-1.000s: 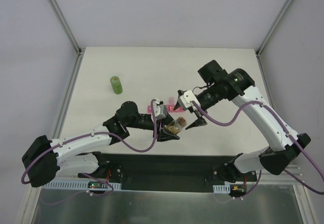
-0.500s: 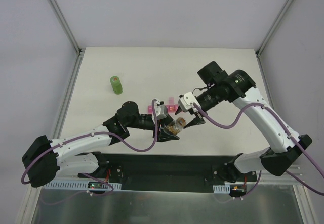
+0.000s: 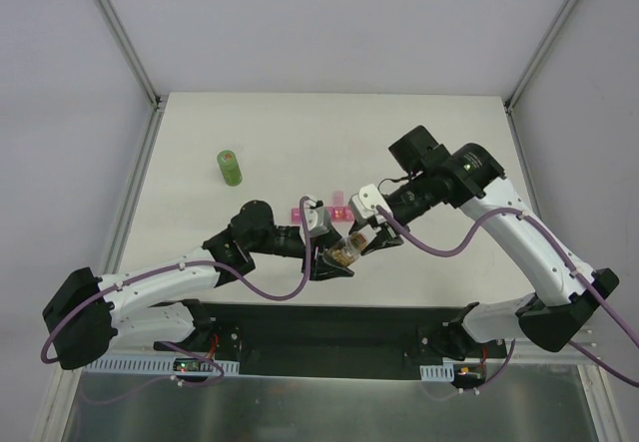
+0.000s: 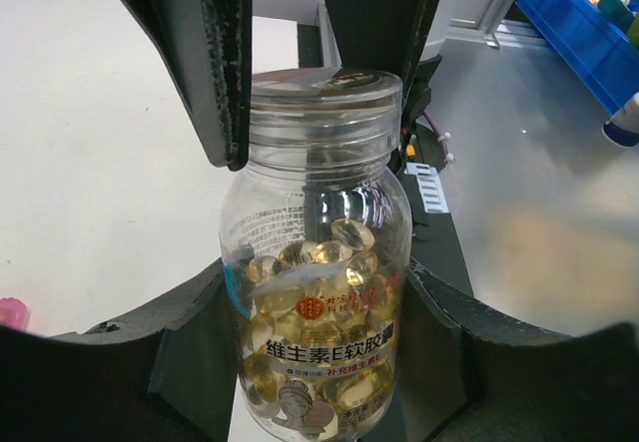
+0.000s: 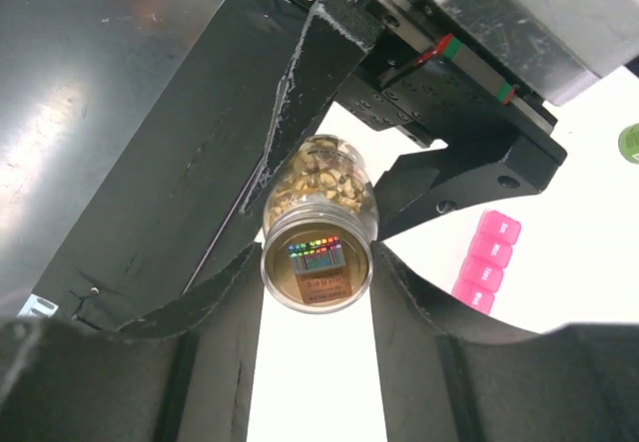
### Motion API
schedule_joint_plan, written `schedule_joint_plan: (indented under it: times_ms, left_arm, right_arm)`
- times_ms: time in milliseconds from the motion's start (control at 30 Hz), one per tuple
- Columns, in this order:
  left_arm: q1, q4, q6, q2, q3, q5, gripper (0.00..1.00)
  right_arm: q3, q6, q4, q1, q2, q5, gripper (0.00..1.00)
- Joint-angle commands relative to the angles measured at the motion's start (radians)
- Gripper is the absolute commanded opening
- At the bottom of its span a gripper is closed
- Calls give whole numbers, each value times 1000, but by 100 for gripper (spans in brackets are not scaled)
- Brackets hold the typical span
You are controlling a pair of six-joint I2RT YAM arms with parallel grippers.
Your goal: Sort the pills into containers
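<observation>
Both claws hide most of the pink containers (image 5: 486, 255), just beyond them. The left gripper (image 4: 315, 347) clamps the clear bottle (image 3: 345, 252) of pills (image 4: 319, 292) near the table's 6 o'clock edge. The bottle's long axis points toward 2 o'clock, its cap (image 5: 317, 274) pinched by the right gripper (image 5: 316, 262).

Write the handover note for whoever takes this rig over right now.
Grippers: the left claw is shut on the body of the clear bottle and holds it up. The right claw is closed around the cap, apparently touching both sides.
Things: the pills are inside the bottle. The pink compartment strip lies on the table just beyond the claws. The green bottle stands far left.
Done: bottle picked up, cap gripped.
Left: remove the cap, portion the pills into the compartments.
</observation>
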Motion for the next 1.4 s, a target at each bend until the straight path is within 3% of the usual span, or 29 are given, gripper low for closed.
schedule_joint_plan:
  times_ms: [0, 300, 467, 567, 667, 767, 800, 900, 967, 1133, 1233, 1367]
  left_arm:
    - [0, 2, 43, -49, 21, -79, 0]
    - [-51, -42, 195, -58, 67, -462, 0]
    - [-111, 113, 186, -21, 55, -675, 0]
    - [-112, 188, 148, -23, 27, -731, 0]
    - [-112, 201, 122, -21, 24, -740, 0]
    - [-112, 199, 129, -18, 21, -673, 0]
    - [-111, 199, 135, -20, 18, -647, 0]
    - [-109, 187, 134, -34, 3, -526, 0]
    - [-106, 169, 125, -44, 4, -475, 0]
    - [-83, 78, 117, -60, 24, -291, 0]
    - [-50, 66, 34, -66, 23, -182, 0]
    - [-13, 35, -3, -64, 32, -40, 0]
  right_arm:
    - [4, 208, 48, 13, -24, 3, 33]
    - [-26, 859, 276, 25, 55, 165, 22]
    - [-51, 1016, 377, 2, 86, 288, 23]
    - [-50, 1054, 405, -28, 103, 267, 24]
    - [-40, 1064, 405, -35, 111, 248, 32]
    - [-13, 1010, 372, -33, 103, 205, 55]
    - [-1, 960, 352, -36, 101, 196, 70]
    - [55, 896, 309, -55, 72, 127, 91]
    - [70, 841, 298, -74, 43, 104, 100]
    - [137, 637, 176, -88, -6, 17, 97]
    - [113, 303, 79, -87, -66, -36, 97]
    - [42, -13, -58, -88, -130, -111, 97]
